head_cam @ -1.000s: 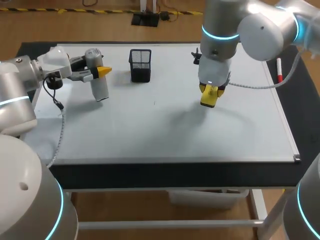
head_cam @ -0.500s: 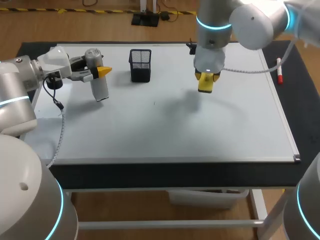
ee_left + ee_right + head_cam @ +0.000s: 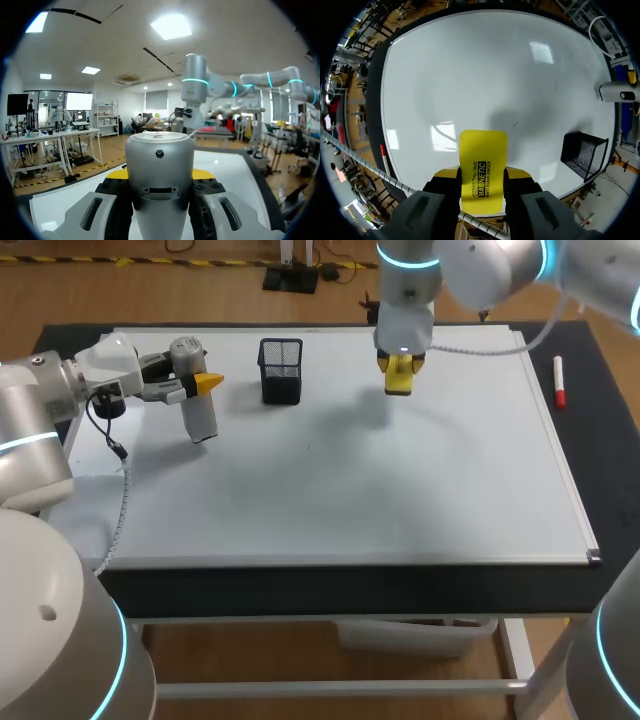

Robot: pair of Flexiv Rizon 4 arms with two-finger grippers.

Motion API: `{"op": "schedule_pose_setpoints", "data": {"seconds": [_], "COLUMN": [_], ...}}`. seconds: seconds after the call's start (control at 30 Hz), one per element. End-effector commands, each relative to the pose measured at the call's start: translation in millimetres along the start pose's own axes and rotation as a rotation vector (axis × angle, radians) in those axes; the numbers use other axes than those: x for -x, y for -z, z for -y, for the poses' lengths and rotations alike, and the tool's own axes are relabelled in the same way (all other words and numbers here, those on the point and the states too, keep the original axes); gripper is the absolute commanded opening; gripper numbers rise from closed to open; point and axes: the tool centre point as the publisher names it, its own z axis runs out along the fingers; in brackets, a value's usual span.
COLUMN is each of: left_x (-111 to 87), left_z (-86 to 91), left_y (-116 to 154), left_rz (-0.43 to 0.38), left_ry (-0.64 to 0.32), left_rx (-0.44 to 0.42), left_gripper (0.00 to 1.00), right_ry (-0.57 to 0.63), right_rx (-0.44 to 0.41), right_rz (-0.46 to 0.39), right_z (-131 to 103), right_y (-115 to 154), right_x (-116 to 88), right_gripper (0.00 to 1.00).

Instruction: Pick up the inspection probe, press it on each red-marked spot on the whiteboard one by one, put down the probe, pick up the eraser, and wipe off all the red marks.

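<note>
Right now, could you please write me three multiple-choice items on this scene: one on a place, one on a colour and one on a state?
1. Where does the mesh basket stand?
A) on the whiteboard, between the probe and the eraser
B) on the floor
C) on a chair

2. What colour is the eraser?
A) red
B) yellow
C) blue

3. What state is the left tool in?
A) open and empty
B) shut on the eraser
C) shut on the probe

Answers:
1 A: the head view shows it on the board between the two.
2 B: its face is plainly yellow in the right wrist view.
3 C: the left wrist view shows the probe clamped from both sides.
</note>
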Motion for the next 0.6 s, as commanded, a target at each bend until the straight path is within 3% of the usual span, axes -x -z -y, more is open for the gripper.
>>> {"op": "schedule_pose_setpoints", "data": {"seconds": [0.03, 0.6], "left_x": [-0.2, -0.2], "left_z": [1.5, 1.5], "left_y": [1, 1], "left_rz": [-0.001, -0.001], "left_ry": [0.0, 0.0], "left_rx": [0.001, 0.001], "left_gripper": [0.0, 0.0], "right_ry": [0.008, 0.033], "right_rx": [0.047, 0.085], "right_rz": [-0.035, -0.023], "right_z": [37, 89], "right_y": [-8, -26], "right_x": [15, 47], "right_gripper": [0.0, 0.0]}}
